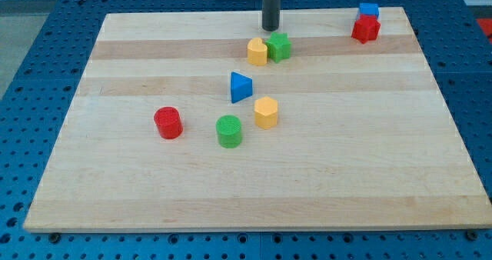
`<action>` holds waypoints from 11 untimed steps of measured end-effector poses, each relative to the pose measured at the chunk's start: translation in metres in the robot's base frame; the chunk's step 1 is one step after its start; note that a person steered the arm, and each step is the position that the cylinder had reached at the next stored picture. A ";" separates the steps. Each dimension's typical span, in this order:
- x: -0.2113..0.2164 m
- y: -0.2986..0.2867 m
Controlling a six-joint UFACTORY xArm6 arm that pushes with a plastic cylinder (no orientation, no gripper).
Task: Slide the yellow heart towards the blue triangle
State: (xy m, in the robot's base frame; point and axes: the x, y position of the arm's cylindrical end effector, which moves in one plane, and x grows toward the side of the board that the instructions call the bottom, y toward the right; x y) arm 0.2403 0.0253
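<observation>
**Inspection: tip positioned behind the yellow heart, push line at risk**

The end effector is a bare rod without jaws, so no spread or pinching state applies. My tip (270, 28) is seen at the view's top of the table (115, 198), just above the yellow heart (257, 51) and the green star (280, 46), which stand touching or nearly so. The blue triangle (240, 87) is found below the heart, slightly to the view's left, near but apart.

Risks are judged as follows. The tip is placed between the pair rather than squarely behind the heart; a straight push may carry the green star along or deflect the heart leftward. An overlong push may knock the triangle into the yellow hexagon (266, 112) or the green cylinder (228, 131). The red cylinder (167, 123) and the far blocks are not threatened.
</observation>
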 end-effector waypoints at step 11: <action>0.067 -0.039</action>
State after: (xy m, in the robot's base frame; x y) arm 0.3071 -0.0137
